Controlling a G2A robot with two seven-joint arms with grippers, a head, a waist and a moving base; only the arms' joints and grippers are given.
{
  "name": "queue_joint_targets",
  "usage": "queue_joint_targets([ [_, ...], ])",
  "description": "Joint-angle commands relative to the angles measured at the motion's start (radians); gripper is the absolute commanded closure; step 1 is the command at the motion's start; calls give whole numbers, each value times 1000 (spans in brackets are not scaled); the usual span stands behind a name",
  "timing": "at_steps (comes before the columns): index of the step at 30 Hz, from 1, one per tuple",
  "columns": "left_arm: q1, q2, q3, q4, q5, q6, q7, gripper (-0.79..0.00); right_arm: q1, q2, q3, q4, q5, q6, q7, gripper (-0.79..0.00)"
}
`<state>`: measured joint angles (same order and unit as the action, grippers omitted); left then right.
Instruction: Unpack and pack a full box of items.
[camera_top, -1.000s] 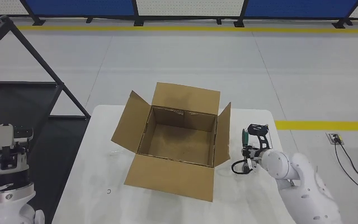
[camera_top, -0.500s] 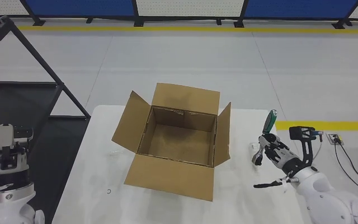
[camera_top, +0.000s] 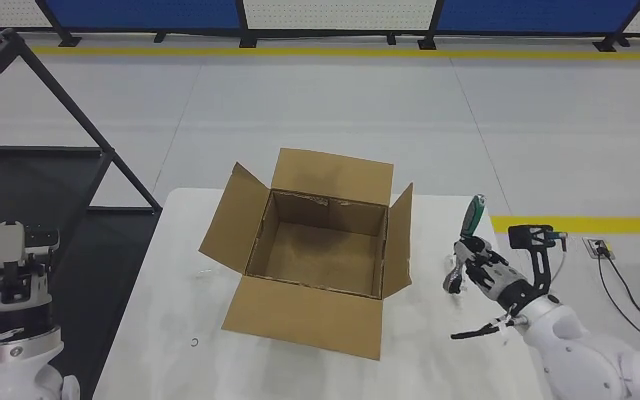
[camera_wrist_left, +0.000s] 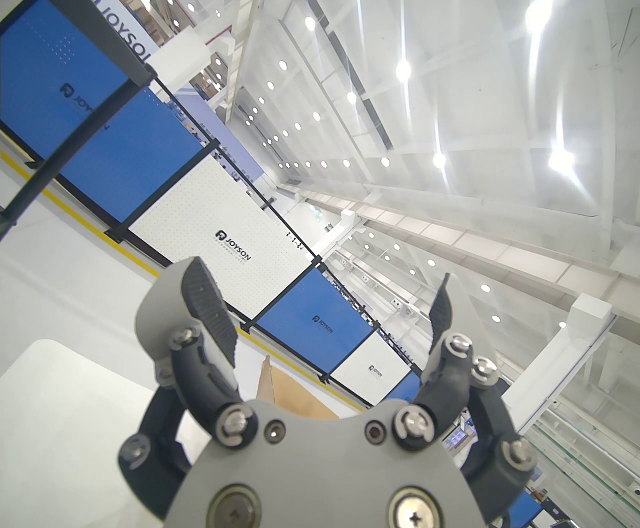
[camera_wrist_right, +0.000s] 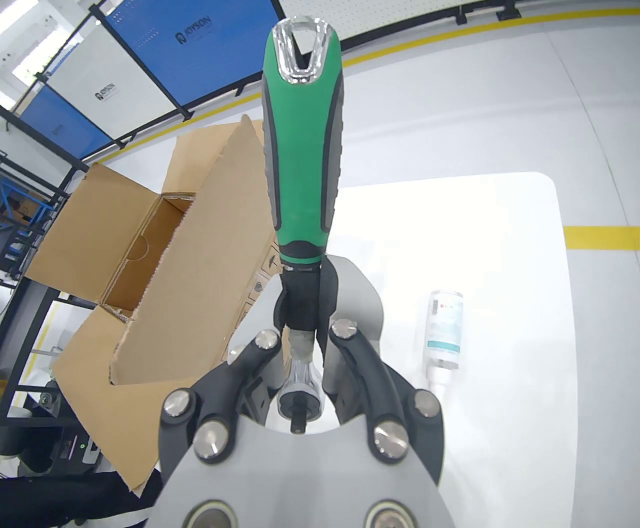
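The right gripper (camera_wrist_right: 311, 305) pinches a green-handled ratchet wrench (camera_wrist_right: 302, 150) at its dark neck. The fingers (camera_wrist_right: 296, 310) are pressed onto the shaft just above the metal head, which hangs out on the other side of the fingers from the handle. The tool's long axis runs crosswise to the gripper's line. In the top view the handle (camera_top: 477, 212) tips toward the far side and the gripper (camera_top: 478, 262) sits above the right end of the white counter (camera_top: 170, 300).

The open cardboard box (camera_top: 300, 318) stands at the middle of the counter, to the left of the held wrench and well apart from it. Its floor shows bare cardboard. Its raised right flap (camera_wrist_right: 200, 260) stands between the tool and the cavity. Judged from this, the wrench would have to travel left and pass over that flap's edge before going down. With the handle leading, the box's longer inner span looks the easier fit.

A small clear bottle (camera_wrist_right: 444, 330) lies on its side on the counter near the right gripper.

The left gripper (camera_wrist_left: 322, 295) is off the left end of the counter, aimed up at the ceiling, its fingers spread and holding nothing. The right arm is plainly the nearer one for this item.
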<state>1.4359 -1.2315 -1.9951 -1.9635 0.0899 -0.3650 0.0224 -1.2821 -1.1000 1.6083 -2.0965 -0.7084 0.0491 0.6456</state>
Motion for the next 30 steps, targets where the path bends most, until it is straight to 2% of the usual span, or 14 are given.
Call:
queue_joint_targets([
  [1, 0, 0, 0, 0, 0, 0, 0, -785, 39, 2, -31, -58, -63, -22, -3, 0],
  [7, 0, 0, 0, 0, 0, 0, 0, -785, 213, 0, -193, -164, -245, -73, 35, 0],
  [12, 0, 0, 0, 0, 0, 0, 0, -785, 460, -20, -424, -92, -343, -146, 149, 0],
  [16, 0, 0, 0, 0, 0, 0, 0, -785, 688, -62, -669, 70, -431, -177, 238, 0],
  [21, 0, 0, 0, 0, 0, 0, 0, -785, 938, -151, -946, 343, -454, -205, 362, 0],
  [25, 0, 0, 0, 0, 0, 0, 0, -785, 1067, -236, -1089, 570, -410, -193, 388, 0],
  [30, 0, 0, 0, 0, 0, 0, 0, -785, 1158, -335, -1195, 833, -347, -187, 389, 0],
])
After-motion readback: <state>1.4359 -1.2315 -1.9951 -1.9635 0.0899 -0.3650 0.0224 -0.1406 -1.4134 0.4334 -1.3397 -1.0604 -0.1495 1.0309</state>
